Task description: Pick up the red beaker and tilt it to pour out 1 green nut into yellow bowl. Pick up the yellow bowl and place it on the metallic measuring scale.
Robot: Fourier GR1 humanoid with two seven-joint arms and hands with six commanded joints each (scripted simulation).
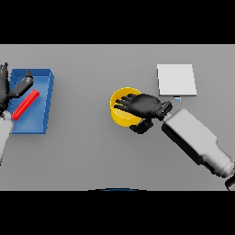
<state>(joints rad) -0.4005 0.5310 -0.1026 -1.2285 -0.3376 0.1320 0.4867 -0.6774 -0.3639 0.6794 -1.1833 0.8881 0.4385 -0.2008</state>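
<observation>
The yellow bowl (120,114) stands at the table's middle. My right hand (144,105) lies over its right half, fingers stretched leftward across the bowl's opening and the thumb beside the lower right rim; it looks open. The bowl's inside is mostly hidden and no green nut shows. The red beaker (25,104) lies on its side, slanted, in a blue tray (43,78) at the far left. My left hand (11,89) hovers at the tray's left edge, open, with the thumb reaching over the tray just above the beaker. The metallic scale (176,79) sits at the upper right.
The right forearm (197,137) runs from the bowl down to the lower right corner. The scale lies a short way up and right of the bowl, just beyond the right wrist.
</observation>
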